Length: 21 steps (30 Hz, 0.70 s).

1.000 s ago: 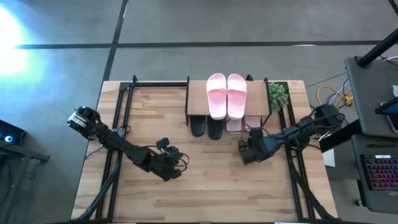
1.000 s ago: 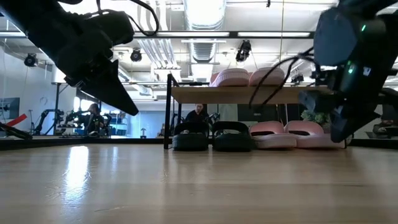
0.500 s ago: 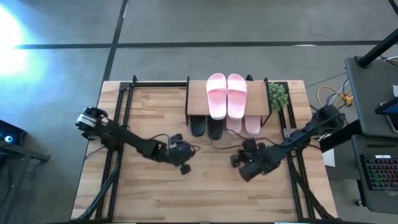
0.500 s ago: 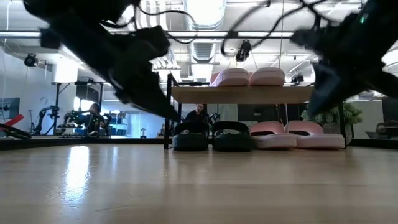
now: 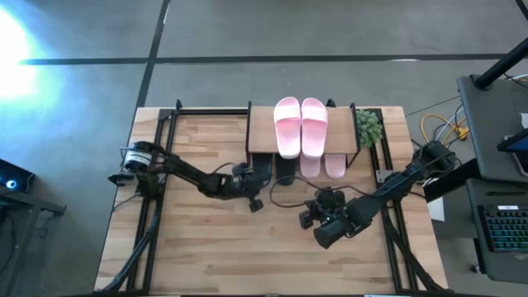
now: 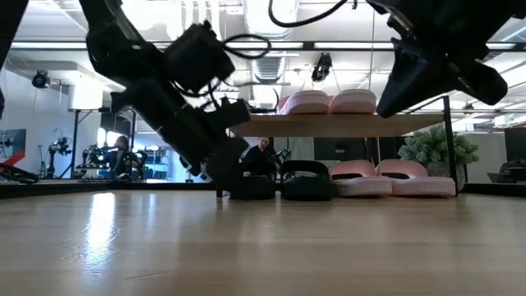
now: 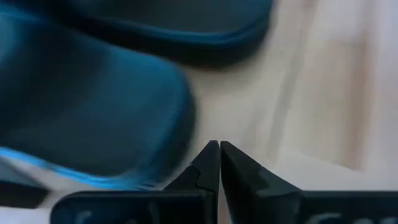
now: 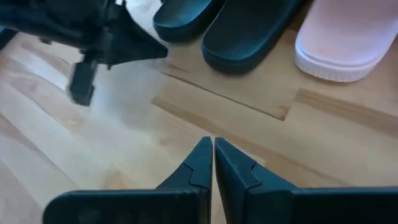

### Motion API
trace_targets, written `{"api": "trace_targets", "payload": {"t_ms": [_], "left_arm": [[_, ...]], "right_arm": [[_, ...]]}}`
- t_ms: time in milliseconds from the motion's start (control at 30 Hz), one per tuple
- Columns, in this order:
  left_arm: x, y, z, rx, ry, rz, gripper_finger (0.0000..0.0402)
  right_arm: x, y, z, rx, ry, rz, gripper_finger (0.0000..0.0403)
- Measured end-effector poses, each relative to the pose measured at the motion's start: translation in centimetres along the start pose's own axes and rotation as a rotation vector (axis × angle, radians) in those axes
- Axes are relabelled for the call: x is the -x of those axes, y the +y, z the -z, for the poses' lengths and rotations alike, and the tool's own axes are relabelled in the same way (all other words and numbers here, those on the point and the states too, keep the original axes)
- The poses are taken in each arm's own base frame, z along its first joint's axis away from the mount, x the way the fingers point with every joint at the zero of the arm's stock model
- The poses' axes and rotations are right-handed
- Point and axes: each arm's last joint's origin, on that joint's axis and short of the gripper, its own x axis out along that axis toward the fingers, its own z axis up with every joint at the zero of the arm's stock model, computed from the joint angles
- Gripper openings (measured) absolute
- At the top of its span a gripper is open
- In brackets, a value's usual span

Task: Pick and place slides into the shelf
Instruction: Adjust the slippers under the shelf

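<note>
"Where are my arms?"

"I see my left arm stretched low across the desk (image 5: 206, 247), reaching toward the shelf (image 5: 264, 132). The left gripper (image 5: 256, 200) has its fingers pressed together, holding nothing. Its tip sits just beside the black slides (image 6: 279, 182) under the shelf."

"And the right one?"

"My right arm bends in from the side. The right gripper (image 5: 307, 218) is closed too, and it is empty. It hangs above the desk, in front of the shelf."

"The pink slides?"

"One pink pair (image 5: 300, 125) lies on top of the shelf. The other pink pair (image 6: 393, 178) sits under it, beside the black ones."
</note>
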Motion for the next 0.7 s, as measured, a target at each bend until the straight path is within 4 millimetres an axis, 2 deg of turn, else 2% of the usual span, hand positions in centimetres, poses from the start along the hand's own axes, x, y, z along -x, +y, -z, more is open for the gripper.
{"api": "trace_targets", "payload": {"t_ms": [300,467,600,700], "left_arm": [[-0.4,1.2,-0.3,-0.003,-0.035,-0.158,0.0000],[-0.1,0.6,-0.5,-0.010,-0.030,-0.090,0.0000],[2.2,-1.5,-1.2,0.001,-0.036,0.092,0.0000],[4.7,-3.0,-1.2,-0.025,-0.039,0.140,0.0000]], "right_arm": [[-0.6,0.0,0.6,0.005,0.018,0.014,0.0011],[-1.1,0.3,0.9,-0.002,0.021,0.010,0.0011],[-2.2,0.8,1.0,-0.019,0.049,-0.004,0.0011],[-3.8,1.1,0.9,-0.014,0.062,-0.015,0.0011]]}}
